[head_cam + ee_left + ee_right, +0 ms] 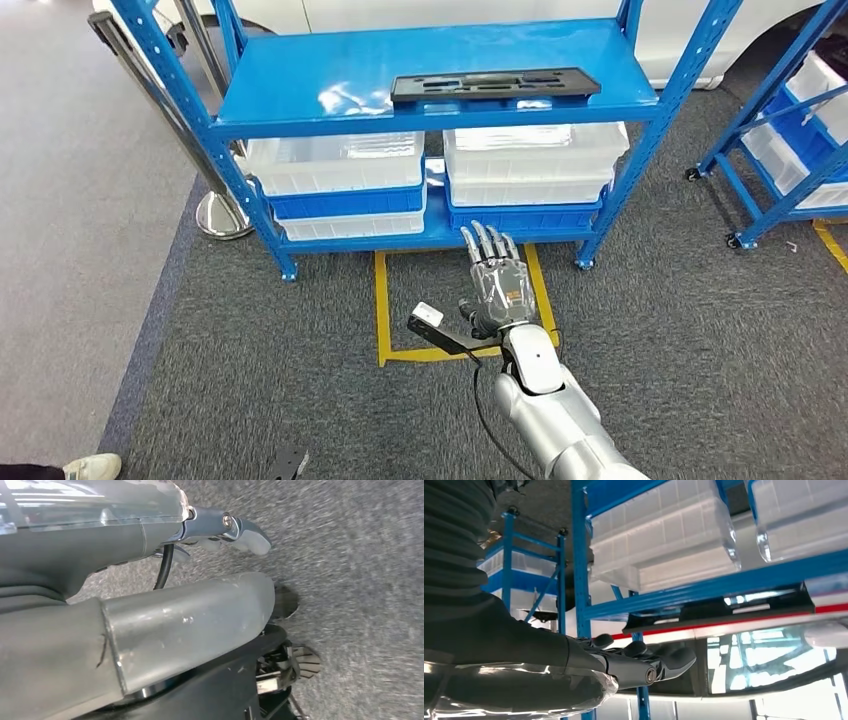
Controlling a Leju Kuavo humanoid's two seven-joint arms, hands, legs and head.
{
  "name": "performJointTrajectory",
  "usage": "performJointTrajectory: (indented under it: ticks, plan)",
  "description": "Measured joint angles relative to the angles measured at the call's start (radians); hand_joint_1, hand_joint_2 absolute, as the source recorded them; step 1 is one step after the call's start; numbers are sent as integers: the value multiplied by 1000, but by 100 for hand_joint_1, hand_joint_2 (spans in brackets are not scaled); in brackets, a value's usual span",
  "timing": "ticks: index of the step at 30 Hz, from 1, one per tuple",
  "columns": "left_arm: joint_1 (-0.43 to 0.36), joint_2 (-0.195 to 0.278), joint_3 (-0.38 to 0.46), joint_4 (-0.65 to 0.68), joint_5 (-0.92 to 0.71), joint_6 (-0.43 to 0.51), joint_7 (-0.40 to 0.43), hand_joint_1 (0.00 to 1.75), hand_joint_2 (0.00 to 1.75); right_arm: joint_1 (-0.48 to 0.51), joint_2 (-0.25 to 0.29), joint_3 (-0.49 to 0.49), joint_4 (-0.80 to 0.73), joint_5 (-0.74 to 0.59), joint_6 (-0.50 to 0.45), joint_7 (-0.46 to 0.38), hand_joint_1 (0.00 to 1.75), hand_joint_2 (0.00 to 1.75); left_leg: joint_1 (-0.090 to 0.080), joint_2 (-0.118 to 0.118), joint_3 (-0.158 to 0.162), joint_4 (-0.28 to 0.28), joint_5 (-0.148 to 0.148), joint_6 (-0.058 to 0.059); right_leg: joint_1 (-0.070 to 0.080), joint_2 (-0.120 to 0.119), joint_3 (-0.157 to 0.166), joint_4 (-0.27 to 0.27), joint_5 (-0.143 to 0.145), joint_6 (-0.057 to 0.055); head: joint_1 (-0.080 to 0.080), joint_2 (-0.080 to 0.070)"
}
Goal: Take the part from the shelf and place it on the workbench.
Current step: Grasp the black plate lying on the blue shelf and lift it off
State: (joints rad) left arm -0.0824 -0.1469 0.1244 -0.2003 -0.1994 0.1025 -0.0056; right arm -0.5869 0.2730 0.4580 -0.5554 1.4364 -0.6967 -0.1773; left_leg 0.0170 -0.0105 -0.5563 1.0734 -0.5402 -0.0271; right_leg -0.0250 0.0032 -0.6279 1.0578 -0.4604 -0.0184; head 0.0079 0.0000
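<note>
Currently, the right arm [545, 405] is seen in the head view stretched forward from below, over the grey carpet [700, 330], toward the blue shelf [430, 75]. The right hand [497, 280] is held flat, back facing up, fingers straight, slightly spread and pointed at the shelf's lower level. Nothing is gripped by it. A small black bracket with a white block [427, 318] is seen sticking out sideways at the wrist. The hand is placed above a yellow floor marking [383, 300] in front of the shelf.

The part [495, 85], a long flat black piece with cutouts, is laid on the top board of the shelf, toward its front edge, well apart from the hand. Below the top board, white bins [335, 165] are stacked on blue ones in two columns.

In the right wrist view, the right hand's dark fingers [664, 660] are extended and empty, with the part [724, 612] seen on the blue shelf [704, 587] beyond them, not touched.

In the left wrist view, the left hand [220, 530] is seen over the carpet [360, 580] with a grey fingertip showing; nothing is seen in it, but how far it is opened cannot be told.

A second blue rack [790, 130] with bins is stood at the right, and a shoe [92, 466] is seen at the lower left.
</note>
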Motion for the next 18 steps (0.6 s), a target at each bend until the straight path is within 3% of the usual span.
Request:
performJointTrajectory:
  ticks: [3,4,5,7,9,11,14,16,18]
  plan:
    - [0,0,0,0,-1,1,0,0,0,-4,5,9,0,-5,0,-4,0,175,1,3,-109,190,-63,-6,5,-4,13,-2,-10,-12,-2,0]
    - [1,0,0,0,-2,1,0,0,0,-4,6,12,0,-7,0,-5,0,175,1,3,-139,227,-61,-6,7,-4,18,-2,-14,-14,-2,0]
    - [3,0,0,0,-2,1,1,0,0,-5,7,15,0,-8,0,-5,0,175,1,3,-152,229,-39,-4,8,-3,24,-2,-18,-15,-2,0]
    - [3,0,0,0,-4,1,1,0,0,-6,10,20,0,-10,0,-5,0,175,0,4,-123,121,51,5,10,-2,39,-2,-28,-13,-2,0]
    - [2,0,0,0,-8,1,2,0,0,-11,15,26,0,-17,0,-5,0,175,-7,5,-77,8,106,17,13,-1,49,-3,-37,-6,-1,0]
    - [-1,0,0,0,-12,2,3,0,0,-16,17,35,-2,-24,0,-6,0,175,-14,4,-60,-29,102,26,14,-2,49,-7,-39,4,-1,0]
    - [1,0,0,0,-15,2,4,0,0,-21,22,45,-4,-28,-1,-6,0,175,-8,3,-46,-56,101,38,14,-4,49,-2,-48,20,0,0]
    - [0,0,0,0,-18,2,4,0,0,-27,24,52,-4,-30,-1,-2,0,175,-4,4,-33,-68,102,50,14,-4,12,72,-84,27,1,0]
    - [-2,0,0,0,-20,2,4,0,0,-28,21,61,0,-29,-1,13,0,175,-6,4,-28,-69,96,58,13,-3,-63,199,-125,30,1,0]
